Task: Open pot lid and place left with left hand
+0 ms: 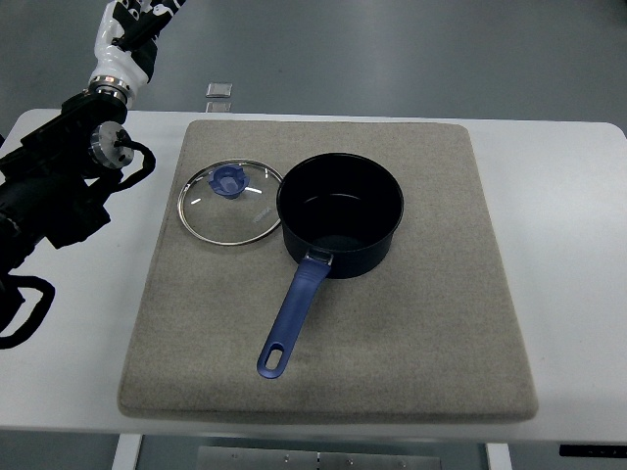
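I see the glass lid [231,202] lying flat on the grey mat [431,323], just left of the open blue pot [340,213] and touching its side, so I think the main job is done. My left hand [69,186] is off to the left beyond the back edge of the white table [573,245], holding nothing, but I cannot tell if its fingers are spread or curled. Next I only need to pull that arm away without bumping the lid.
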`<action>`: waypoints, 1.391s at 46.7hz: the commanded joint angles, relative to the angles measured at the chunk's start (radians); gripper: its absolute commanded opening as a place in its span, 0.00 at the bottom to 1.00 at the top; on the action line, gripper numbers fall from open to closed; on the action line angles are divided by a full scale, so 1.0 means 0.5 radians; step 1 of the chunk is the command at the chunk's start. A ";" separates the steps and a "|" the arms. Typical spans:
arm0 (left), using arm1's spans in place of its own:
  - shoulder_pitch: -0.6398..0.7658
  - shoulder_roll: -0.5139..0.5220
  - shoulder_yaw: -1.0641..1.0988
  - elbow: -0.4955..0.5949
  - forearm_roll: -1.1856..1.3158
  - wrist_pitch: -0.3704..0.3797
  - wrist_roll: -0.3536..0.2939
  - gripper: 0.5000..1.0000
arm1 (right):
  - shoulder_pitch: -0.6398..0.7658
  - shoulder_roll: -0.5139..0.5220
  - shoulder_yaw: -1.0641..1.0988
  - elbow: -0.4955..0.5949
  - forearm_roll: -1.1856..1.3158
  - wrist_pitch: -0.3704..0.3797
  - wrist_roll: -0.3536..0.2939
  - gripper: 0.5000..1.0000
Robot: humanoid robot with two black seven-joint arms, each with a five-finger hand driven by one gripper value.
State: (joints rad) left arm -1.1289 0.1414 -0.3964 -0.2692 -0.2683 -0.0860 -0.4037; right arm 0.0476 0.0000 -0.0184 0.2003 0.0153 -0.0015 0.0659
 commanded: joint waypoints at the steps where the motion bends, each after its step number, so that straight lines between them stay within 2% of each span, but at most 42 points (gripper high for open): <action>1: -0.003 -0.010 0.001 -0.005 -0.074 0.055 0.108 0.93 | 0.000 0.000 0.000 -0.002 0.000 0.000 0.000 0.83; 10: -0.006 -0.062 -0.008 0.014 -0.080 0.178 0.203 0.92 | 0.000 0.000 0.000 0.001 0.000 0.000 0.000 0.83; 41: -0.009 -0.047 -0.060 0.063 -0.062 0.154 0.197 0.98 | 0.000 0.000 0.000 0.001 0.000 0.000 0.000 0.83; 65: 0.000 -0.053 -0.060 0.060 -0.074 0.157 0.197 0.98 | 0.009 0.000 0.018 0.001 0.003 -0.003 0.000 0.83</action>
State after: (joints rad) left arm -1.1264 0.1160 -0.4273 -0.2394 -0.3042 -0.0077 -0.3039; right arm 0.0475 0.0000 -0.0169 0.2002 0.0154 -0.0016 0.0659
